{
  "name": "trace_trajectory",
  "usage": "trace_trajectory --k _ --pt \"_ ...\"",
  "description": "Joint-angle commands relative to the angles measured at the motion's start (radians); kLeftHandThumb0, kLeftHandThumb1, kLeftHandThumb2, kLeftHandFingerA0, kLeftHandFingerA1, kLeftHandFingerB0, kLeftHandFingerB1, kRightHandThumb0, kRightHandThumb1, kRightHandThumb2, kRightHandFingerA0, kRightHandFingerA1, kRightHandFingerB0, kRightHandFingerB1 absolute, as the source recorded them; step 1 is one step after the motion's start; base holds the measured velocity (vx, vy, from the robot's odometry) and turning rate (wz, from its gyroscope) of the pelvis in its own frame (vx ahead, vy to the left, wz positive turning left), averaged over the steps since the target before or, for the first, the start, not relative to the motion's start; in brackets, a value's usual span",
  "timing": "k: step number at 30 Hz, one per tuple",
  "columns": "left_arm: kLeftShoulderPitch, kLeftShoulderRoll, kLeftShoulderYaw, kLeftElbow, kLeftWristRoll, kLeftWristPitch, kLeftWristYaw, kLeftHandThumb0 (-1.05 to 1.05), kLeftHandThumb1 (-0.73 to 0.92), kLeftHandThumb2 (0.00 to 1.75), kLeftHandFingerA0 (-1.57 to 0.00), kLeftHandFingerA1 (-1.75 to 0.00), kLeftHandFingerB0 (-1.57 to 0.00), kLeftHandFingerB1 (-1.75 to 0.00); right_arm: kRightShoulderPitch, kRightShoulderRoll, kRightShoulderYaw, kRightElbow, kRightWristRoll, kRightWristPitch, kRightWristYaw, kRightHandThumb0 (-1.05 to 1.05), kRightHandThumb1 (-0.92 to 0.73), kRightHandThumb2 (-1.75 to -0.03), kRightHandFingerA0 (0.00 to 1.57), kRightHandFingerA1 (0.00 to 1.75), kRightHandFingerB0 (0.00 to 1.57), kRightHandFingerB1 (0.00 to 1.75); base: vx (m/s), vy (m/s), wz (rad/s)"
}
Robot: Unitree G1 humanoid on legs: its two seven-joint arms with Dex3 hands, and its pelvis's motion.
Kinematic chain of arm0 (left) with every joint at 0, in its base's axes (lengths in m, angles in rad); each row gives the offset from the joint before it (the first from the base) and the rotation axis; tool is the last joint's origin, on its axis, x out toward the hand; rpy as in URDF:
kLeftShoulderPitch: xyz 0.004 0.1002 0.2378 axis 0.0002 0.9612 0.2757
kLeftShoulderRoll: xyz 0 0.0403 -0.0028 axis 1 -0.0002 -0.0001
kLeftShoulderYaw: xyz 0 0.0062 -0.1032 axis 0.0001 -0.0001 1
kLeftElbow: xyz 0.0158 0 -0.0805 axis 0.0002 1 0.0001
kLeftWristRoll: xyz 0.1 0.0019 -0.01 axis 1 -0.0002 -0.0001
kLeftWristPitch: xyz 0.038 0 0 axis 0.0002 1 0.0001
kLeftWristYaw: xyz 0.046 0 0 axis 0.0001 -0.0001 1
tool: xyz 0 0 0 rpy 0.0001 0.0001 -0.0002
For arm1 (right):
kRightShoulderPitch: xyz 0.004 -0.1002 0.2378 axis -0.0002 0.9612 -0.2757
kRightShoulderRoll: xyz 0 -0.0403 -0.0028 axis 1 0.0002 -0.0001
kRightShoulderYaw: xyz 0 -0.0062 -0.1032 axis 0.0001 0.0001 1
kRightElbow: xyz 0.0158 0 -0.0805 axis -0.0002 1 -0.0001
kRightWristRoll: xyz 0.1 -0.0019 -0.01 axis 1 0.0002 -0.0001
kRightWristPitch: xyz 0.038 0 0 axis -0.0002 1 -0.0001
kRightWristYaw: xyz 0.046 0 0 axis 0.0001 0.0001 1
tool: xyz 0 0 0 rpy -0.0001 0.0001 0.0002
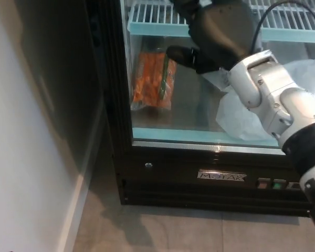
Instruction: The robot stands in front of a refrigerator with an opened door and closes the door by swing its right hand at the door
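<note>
The refrigerator's glass door (189, 113) lies flush against the black cabinet frame (113, 105). My right hand (218, 31) is at the top of the head view, palm against or just before the glass, holding nothing. Its thumb (179, 53) sticks out to the left, and its fingertips run off the top edge. The white and silver forearm (275, 100) comes in from the right. My left hand does not show.
Behind the glass are a bag of orange carrots (153, 79), white plastic bags (241, 118) and a wire shelf (157, 14). A dark panel and a pale wall (21, 157) stand close on the left. Grey floor tiles (157, 231) lie below the base panel (221, 176).
</note>
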State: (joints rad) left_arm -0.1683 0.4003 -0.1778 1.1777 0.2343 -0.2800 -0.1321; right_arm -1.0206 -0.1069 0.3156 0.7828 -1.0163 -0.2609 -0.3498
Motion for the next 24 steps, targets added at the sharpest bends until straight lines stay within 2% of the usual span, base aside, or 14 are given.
trace_trajectory --k 1,3,7,8,9,12,13,15,16,17,18,22,23,24 --pt "-0.002 0.025 0.007 0.006 0.006 -0.003 -0.022 -0.63 0.71 1.06 -0.34 -0.54 -0.17 -0.44 0.257 -0.087 -0.013 -0.397 0.081 -0.065 -0.036 -0.77 -0.8 -1.15 0.0 0.18 0.0 0.18 0.0 0.0 0.0" --pt "-0.001 0.024 0.008 0.009 0.005 -0.007 -0.022 -0.62 0.72 1.06 -0.34 -0.54 -0.18 -0.44 0.347 -0.111 -0.024 -0.508 0.091 -0.078 -0.029 -0.78 -0.81 -1.16 0.0 0.17 0.0 0.17 0.0 0.0 0.0" --pt "-0.001 0.024 0.008 0.01 0.004 -0.008 -0.023 -0.62 0.72 1.06 -0.34 -0.54 -0.18 -0.44 0.377 -0.114 -0.029 -0.552 0.093 -0.069 -0.011 -0.78 -0.81 -1.16 0.0 0.17 0.0 0.17 0.0 0.0 0.0" --pt "0.001 0.027 0.0 0.014 0.014 -0.012 -0.014 -0.6 0.71 1.07 -0.36 -0.55 -0.18 -0.45 0.51 -0.149 -0.046 -0.654 0.112 -0.106 -0.022 -0.77 -0.8 -1.13 0.0 0.17 0.0 0.19 0.0 0.0 0.0" --pt "0.003 0.029 0.0 0.016 0.015 -0.014 -0.012 -0.61 0.72 1.06 -0.35 -0.54 -0.19 -0.45 0.614 -0.174 -0.06 -0.714 0.126 -0.133 -0.04 -0.75 -0.76 -0.86 0.0 0.17 0.04 0.2 0.0 0.0 0.0" --pt "0.005 0.03 0.006 0.017 0.009 -0.015 -0.015 -0.61 0.72 1.06 -0.35 -0.54 -0.19 -0.45 0.691 -0.188 -0.071 -0.751 0.134 -0.146 -0.055 -0.75 -0.76 -0.86 0.0 0.17 0.04 0.2 0.0 0.0 0.0" --pt "0.007 0.028 0.005 0.016 0.01 -0.016 -0.013 -0.59 0.7 1.06 -0.36 -0.55 -0.18 -0.45 0.737 -0.197 -0.08 -0.75 0.145 -0.155 -0.064 -0.77 -0.78 -1.12 0.0 0.21 0.05 0.21 0.0 0.0 0.0" --pt "0.009 0.026 0.004 0.015 0.011 -0.018 -0.01 -0.59 0.7 1.06 -0.36 -0.55 -0.18 -0.45 0.806 -0.209 -0.093 -0.749 0.162 -0.169 -0.079 -0.77 -0.78 -1.12 0.0 0.21 0.05 0.21 0.0 0.0 0.0" --pt "0.008 0.026 0.004 0.015 0.01 -0.018 -0.011 -0.67 0.84 0.7 -0.39 -0.39 -0.29 -0.33 0.832 -0.212 -0.099 -0.734 0.171 -0.173 -0.085 -0.77 -0.78 -1.12 0.0 0.2 0.04 0.21 0.0 0.0 0.0" --pt "0.007 0.025 0.004 0.016 0.01 -0.017 -0.012 -0.67 0.84 0.7 -0.39 -0.39 -0.29 -0.33 0.863 -0.216 -0.107 -0.714 0.182 -0.179 -0.095 -0.77 -0.78 -1.12 0.0 0.2 0.04 0.21 0.0 0.0 0.0" --pt "0.008 0.024 0.006 0.016 0.007 -0.018 -0.013 -0.58 0.7 1.06 -0.36 -0.56 -0.17 -0.45 0.907 -0.22 -0.117 -0.662 0.189 -0.184 -0.124 -0.75 -0.77 -1.11 0.0 0.21 0.04 0.22 0.0 0.0 0.0" --pt "0.007 0.024 0.008 0.015 0.006 -0.016 -0.012 -0.59 0.7 1.06 -0.35 -0.55 -0.18 -0.45 0.938 -0.223 -0.128 -0.627 0.187 -0.189 -0.148 -0.75 -0.77 -1.11 0.0 0.21 0.05 0.22 0.0 0.0 0.0" --pt "0.009 0.023 0.012 0.019 0.003 -0.016 -0.011 -0.61 0.71 1.05 -0.34 -0.53 -0.18 -0.44 0.951 -0.219 -0.132 -0.538 0.194 -0.193 -0.176 -0.73 -0.76 -0.9 0.01 0.16 0.02 0.21 0.0 0.0 0.0" --pt "0.013 0.021 0.015 0.023 0.0 -0.017 -0.007 -0.61 0.72 1.05 -0.34 -0.54 -0.19 -0.44 0.966 -0.212 -0.14 -0.401 0.215 -0.202 -0.211 -0.75 -0.76 -1.1 0.0 0.22 0.09 0.24 0.0 0.0 0.0"
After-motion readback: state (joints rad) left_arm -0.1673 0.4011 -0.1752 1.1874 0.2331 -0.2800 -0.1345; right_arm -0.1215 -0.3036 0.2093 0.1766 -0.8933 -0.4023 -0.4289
